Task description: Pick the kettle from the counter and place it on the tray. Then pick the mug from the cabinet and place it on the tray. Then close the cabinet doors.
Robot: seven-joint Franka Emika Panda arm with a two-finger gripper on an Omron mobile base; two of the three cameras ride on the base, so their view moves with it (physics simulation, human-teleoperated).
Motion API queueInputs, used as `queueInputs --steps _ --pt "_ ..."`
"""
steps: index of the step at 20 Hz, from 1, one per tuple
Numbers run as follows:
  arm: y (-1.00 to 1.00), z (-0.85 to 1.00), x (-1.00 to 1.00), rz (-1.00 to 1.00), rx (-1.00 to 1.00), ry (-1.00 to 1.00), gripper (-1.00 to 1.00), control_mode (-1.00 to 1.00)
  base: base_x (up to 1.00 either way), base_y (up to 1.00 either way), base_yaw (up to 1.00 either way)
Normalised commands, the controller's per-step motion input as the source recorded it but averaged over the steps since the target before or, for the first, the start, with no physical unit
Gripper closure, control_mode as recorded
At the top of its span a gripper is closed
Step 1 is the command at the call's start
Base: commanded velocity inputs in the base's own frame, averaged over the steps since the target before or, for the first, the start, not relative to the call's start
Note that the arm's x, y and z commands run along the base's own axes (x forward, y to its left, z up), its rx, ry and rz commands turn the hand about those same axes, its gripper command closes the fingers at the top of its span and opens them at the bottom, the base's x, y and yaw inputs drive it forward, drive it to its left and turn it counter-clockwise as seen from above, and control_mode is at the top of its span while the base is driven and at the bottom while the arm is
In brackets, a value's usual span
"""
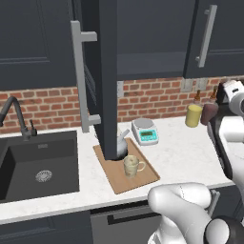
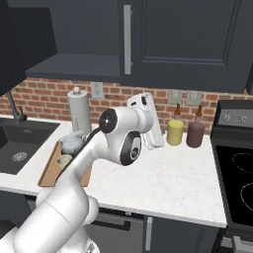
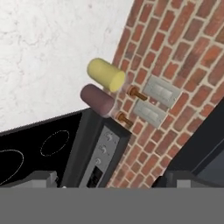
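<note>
No legible text, label, brand, number or sign was present. The kitchen scale [image 1: 145, 131] carried a pale display with no readable digits, and the stove control panel [image 3: 101, 157] bore unmarked knobs.

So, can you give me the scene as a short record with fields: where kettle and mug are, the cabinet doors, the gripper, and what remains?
kettle: on the tray, partly behind the open door
mug: on the tray, in front of the kettle
cabinet doors: left door swung open; right door looks shut
gripper: open, holding nothing, facing the brick wall above the stove
near gripper: yellow bottle and dark red bottle
remaining: close the cabinet doors
</note>
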Motion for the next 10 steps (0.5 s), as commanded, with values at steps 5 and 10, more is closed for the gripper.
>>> queueInputs --steps 5,10 --pt "0.01 -0.02 0.0 0.0 -0.06 0.1 -1.0 -1.0 0.0 0.0 0.0" --pt "0.08 -0.14 -0.18 0.0 -0.09 0.02 -1.0 -1.0 0.0 0.0 0.0"
